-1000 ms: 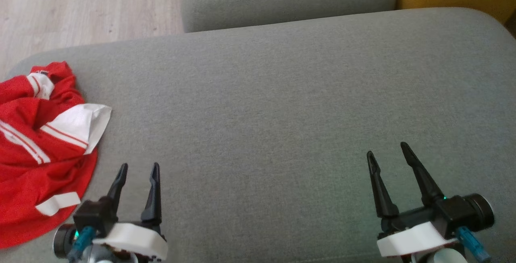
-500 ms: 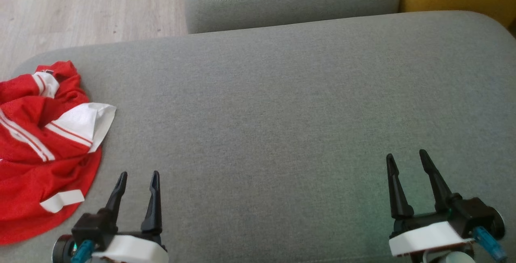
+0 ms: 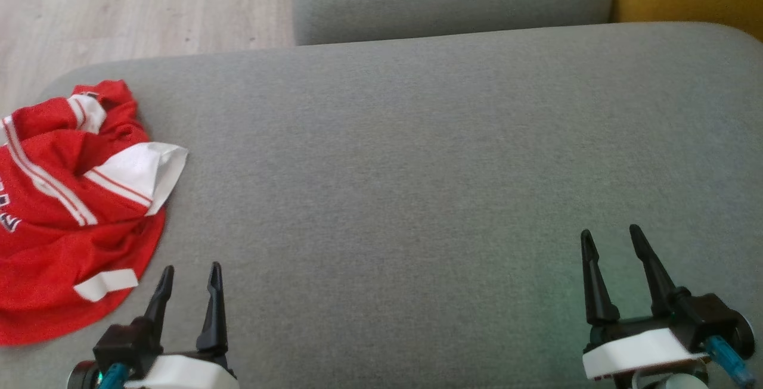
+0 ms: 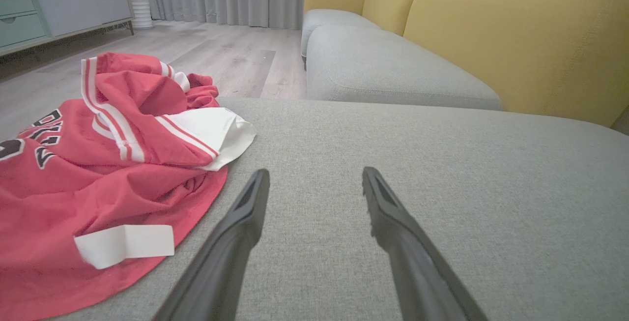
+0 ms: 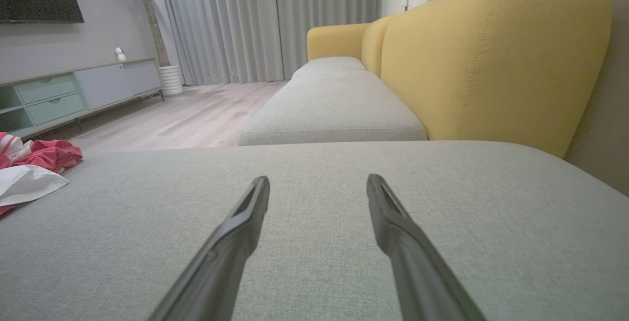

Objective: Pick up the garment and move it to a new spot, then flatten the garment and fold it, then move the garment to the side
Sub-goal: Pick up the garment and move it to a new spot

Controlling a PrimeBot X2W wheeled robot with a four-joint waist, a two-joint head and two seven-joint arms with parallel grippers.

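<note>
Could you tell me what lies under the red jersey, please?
The jersey lies crumpled directly on the grey cushion. Anything beneath its folds is covered and cannot be seen.

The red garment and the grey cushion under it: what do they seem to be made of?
Red garment: probably a thin synthetic sports knit, faintly glossy; it lies in soft crumpled folds, with white striped trim and printed letters. Grey cushion: woven upholstery cloth, matte; a fine flecked weave shows, likely over soft padding, judging by its rounded edges.
</note>
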